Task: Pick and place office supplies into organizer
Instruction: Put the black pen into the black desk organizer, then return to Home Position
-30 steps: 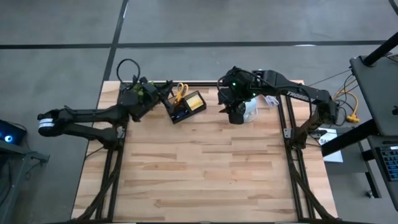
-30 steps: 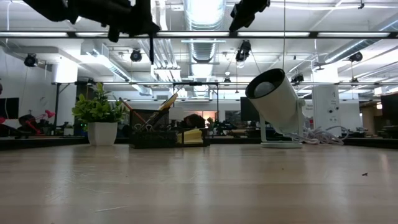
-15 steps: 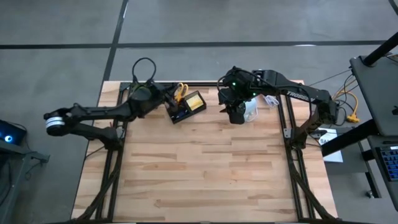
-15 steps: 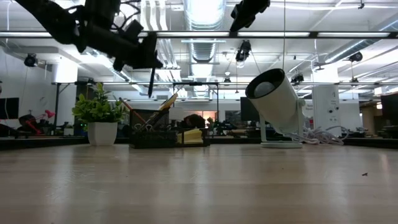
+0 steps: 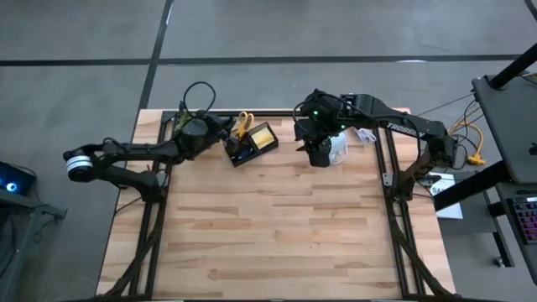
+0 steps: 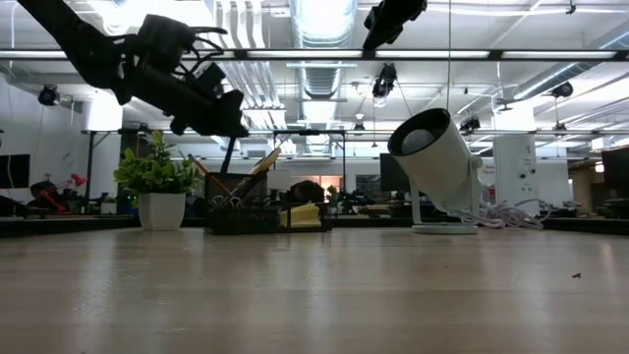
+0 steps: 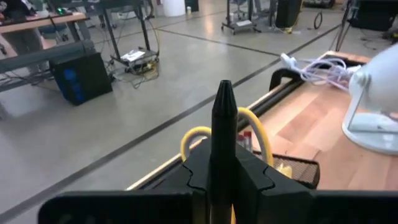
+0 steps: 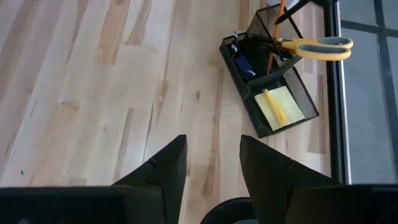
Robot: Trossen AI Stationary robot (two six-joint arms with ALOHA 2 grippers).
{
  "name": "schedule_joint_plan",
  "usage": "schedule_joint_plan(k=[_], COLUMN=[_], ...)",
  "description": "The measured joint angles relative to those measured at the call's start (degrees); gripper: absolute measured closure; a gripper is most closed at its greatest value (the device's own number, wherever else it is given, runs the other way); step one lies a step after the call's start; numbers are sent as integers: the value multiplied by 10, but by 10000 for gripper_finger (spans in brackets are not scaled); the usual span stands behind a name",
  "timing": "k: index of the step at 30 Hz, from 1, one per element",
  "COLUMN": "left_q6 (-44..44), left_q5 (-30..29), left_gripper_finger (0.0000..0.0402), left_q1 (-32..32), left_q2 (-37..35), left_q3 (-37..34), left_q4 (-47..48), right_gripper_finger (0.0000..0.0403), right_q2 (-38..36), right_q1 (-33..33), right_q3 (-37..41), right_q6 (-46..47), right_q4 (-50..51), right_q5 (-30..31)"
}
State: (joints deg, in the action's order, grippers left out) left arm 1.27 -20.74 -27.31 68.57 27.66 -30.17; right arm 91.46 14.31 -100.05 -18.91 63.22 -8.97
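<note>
Black wire mesh makes up the organizer (image 5: 250, 145), a small divided tray in the upper middle of the high view, near the far edge of the pale wooden table (image 5: 277, 243); scissors (image 8: 314, 45) with smooth yellow handles stand in its taller compartment beside thin orange pencils, and a square yellow sticky-note block (image 8: 280, 106) lies flat in the shallow one.

Left gripper (image 5: 221, 127) hangs just left of the tray in the high view; its fingers are pressed together on a slim dark pen (image 7: 222, 149), which stands upright between them with its tapered tip uppermost in the left wrist view; the step in hand looks like placing this pen in the tray; the next move, as I judge it, calls for letting go of the pen, now lowered into the tall compartment.

Right gripper (image 8: 211, 165) waits right of the tray in the high view, above a white round lamp (image 5: 337, 149); its broad dark fingers are spread apart with nothing between them.

In the low view the lamp (image 6: 439, 162) is a smooth matte cylinder tilted on its stand, right of centre; a small leafy green plant (image 6: 156, 187) in a white pot sits at the left, beside the tray.
</note>
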Motion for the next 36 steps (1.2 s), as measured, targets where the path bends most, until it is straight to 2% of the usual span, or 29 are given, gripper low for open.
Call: schedule_joint_plan(k=[8,17,21,23,26,29,31,34,36], left_q6=[12,29,48,82,108,132,134,135,136], left_q5=[17,14,26,63,172,272,287,279,269], left_gripper_finger=[381,274,250,248,264,301,333,384,395], left_q1=[0,-1,-1,0,1,10,14,22,38], left_q2=[44,50,26,9,-18,-46,-69,-102,-122], left_q3=[1,9,9,11,23,31,31,24,20], left_q4=[-13,-22,-29,-50,-77,-104,-98,-95,-95], right_gripper_finger=[269,269,273,276,281,287,291,298,302], right_q2=[0,0,0,0,-6,-20,-29,-46,-60], right_q1=[0,0,0,0,2,11,21,36,47], right_q3=[0,0,0,0,0,0,0,0,0], right_q6=[-8,-6,-7,-13,-31,-36,-29,-27,-25], right_q4=[-3,-3,-3,-1,20,30,31,27,19], right_q5=[0,0,0,0,-7,-22,-22,-22,-22])
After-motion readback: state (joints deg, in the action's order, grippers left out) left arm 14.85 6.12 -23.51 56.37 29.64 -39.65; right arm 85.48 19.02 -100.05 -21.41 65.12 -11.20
